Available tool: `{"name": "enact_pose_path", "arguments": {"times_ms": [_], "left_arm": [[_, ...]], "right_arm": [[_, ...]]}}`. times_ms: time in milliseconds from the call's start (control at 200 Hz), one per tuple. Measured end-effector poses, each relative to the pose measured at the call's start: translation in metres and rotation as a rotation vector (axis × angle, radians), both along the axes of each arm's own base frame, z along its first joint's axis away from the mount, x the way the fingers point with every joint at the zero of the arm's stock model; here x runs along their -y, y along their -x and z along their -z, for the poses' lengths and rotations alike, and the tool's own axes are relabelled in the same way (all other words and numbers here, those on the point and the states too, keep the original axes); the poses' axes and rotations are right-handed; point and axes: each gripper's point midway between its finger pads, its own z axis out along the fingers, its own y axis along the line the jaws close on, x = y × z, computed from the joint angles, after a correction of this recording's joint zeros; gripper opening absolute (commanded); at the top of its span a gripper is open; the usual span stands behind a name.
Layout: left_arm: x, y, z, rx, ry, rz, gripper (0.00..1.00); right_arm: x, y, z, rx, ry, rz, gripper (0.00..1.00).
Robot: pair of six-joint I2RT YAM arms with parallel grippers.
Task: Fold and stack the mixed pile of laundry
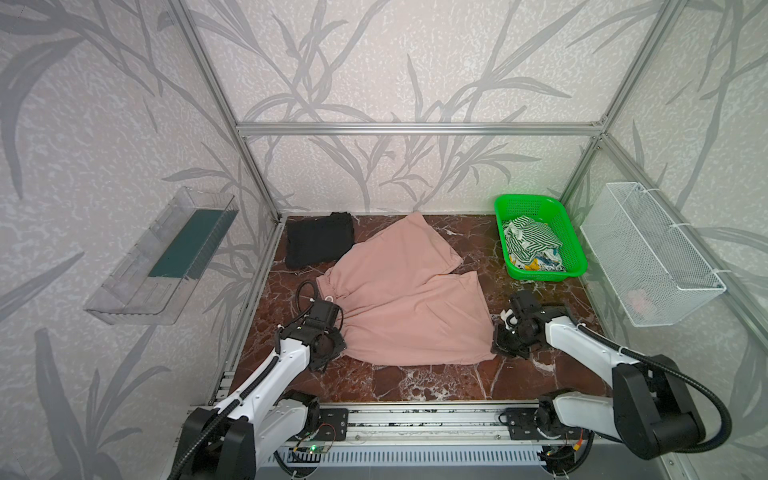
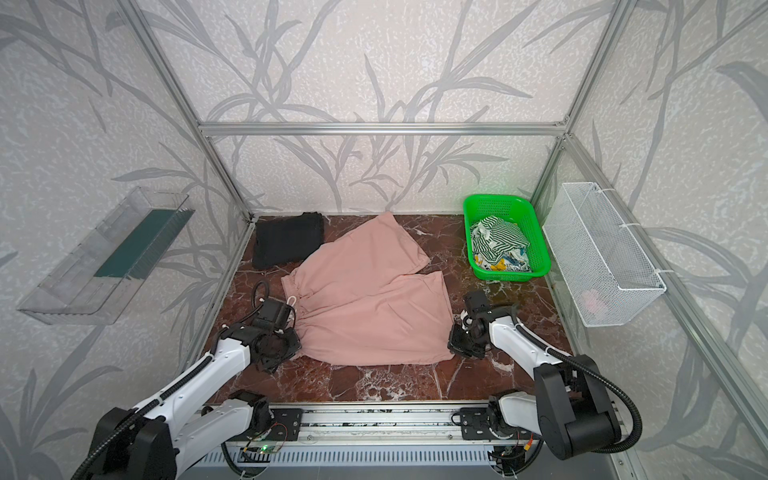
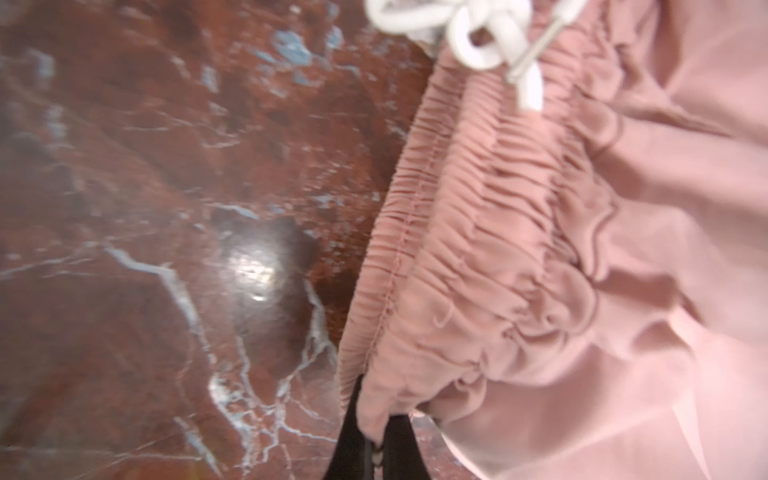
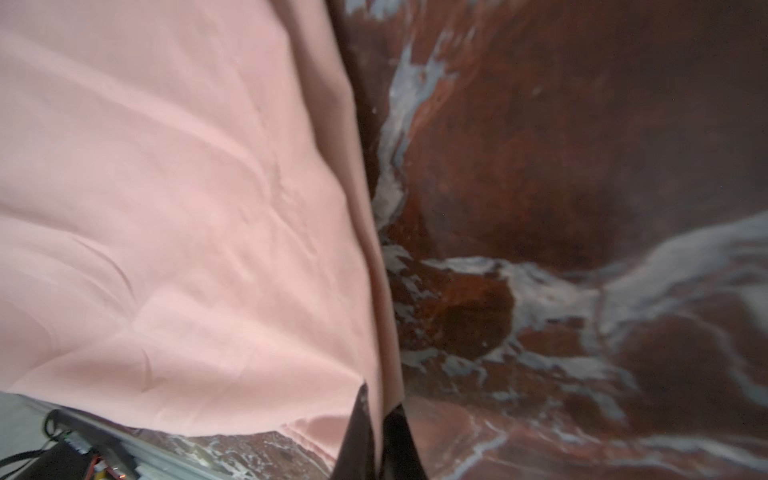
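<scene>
Grip: left hand (image 3: 376,444) pinching pink shorts (image 1: 407,316) waistband | right hand (image 4: 380,438) pinching their hem

Matt, smooth cloth for the dusty-pink shorts (image 1: 407,299), ruched at the waistband (image 3: 478,249). Polished, reflective red-brown marble for the table (image 1: 415,382). Shiny perforated plastic for the green basket (image 1: 528,204).

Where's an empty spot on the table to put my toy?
Bare red marble table shows in front of the dusty-pink drawstring shorts, and at the back between the shorts and the bright green plastic basket. The back-left is crowded: the folded black garment meets the shorts.
</scene>
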Motion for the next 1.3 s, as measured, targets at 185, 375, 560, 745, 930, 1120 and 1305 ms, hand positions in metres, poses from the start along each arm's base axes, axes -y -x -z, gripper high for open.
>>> {"name": "enact_pose_path", "arguments": {"times_ms": [185, 375, 560, 745, 930, 1120, 1305], "left_arm": [[0.028, 0.002, -0.002, -0.023, 0.099, 0.097, 0.00], [0.057, 0.007, -0.018, -0.039, 0.172, 0.206, 0.12], [0.065, 0.024, -0.034, -0.095, 0.189, 0.233, 0.40], [0.058, 0.033, -0.043, -0.105, 0.173, 0.188, 0.62], [0.055, 0.047, -0.019, -0.133, 0.171, 0.143, 0.63], [0.056, 0.057, 0.007, -0.151, 0.179, 0.092, 0.60], [0.057, 0.046, 0.006, -0.106, 0.175, 0.070, 0.58]], "right_arm": [[0.020, -0.028, -0.046, 0.191, 0.119, 0.006, 0.00], [0.038, -0.032, -0.059, 0.253, 0.221, 0.006, 0.00], [0.045, -0.031, -0.057, 0.246, 0.262, 0.010, 0.00], [0.047, -0.031, -0.058, 0.249, 0.271, 0.011, 0.00], [0.047, -0.031, -0.058, 0.252, 0.272, 0.007, 0.00], [0.047, -0.029, -0.056, 0.251, 0.270, 0.007, 0.00], [0.047, -0.027, -0.054, 0.245, 0.268, 0.005, 0.00]]}}
